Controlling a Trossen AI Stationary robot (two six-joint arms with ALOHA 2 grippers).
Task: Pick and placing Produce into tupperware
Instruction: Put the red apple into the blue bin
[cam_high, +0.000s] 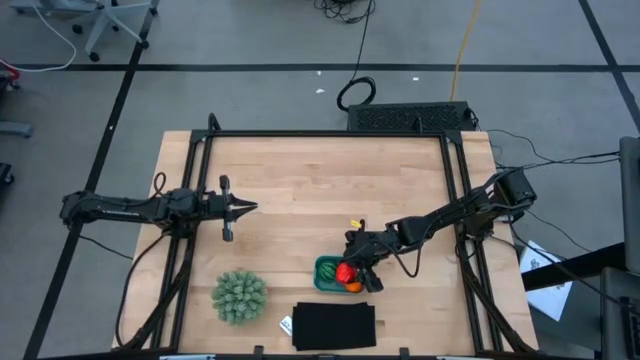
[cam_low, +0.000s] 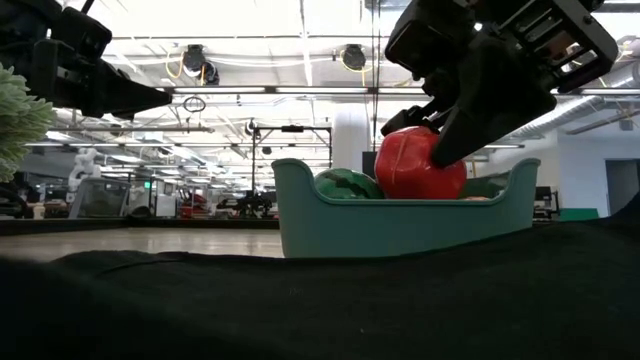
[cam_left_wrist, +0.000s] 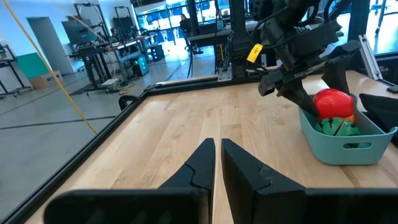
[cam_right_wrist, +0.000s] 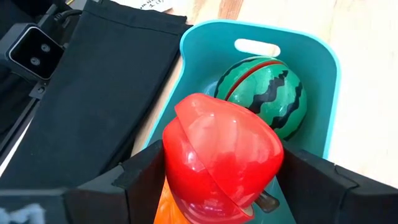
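The teal tupperware (cam_high: 323, 273) stands on the table near its front edge, right of the middle. Inside it lie the dark green striped ball (cam_right_wrist: 267, 87) and the orange ball (cam_right_wrist: 163, 213). Over them is the red fruit (cam_right_wrist: 221, 155), its top above the container's rim (cam_low: 400, 215), with my right gripper (cam_right_wrist: 224, 173) part open around it. My left gripper (cam_high: 250, 208) hangs shut and level over the table's left half, pointing toward the right, and touches nothing. My right gripper pinches the red fruit's two opposite sides (cam_right_wrist: 174, 168) between its two fingers (cam_right_wrist: 140, 180). The fingers slant downward from the table's right side. The fruit sits inside the tupperware's outline, above the orange ball; whether it rests on that ball I cannot tell.
A spiky pale-green plant (cam_high: 239, 296) stands near the front edge, left of the tupperware. A flat black rectangle (cam_high: 335, 326) lies just in front of the container, with a white tag (cam_high: 285, 325) at its left. Bare wood spreads across the table's middle and far part.
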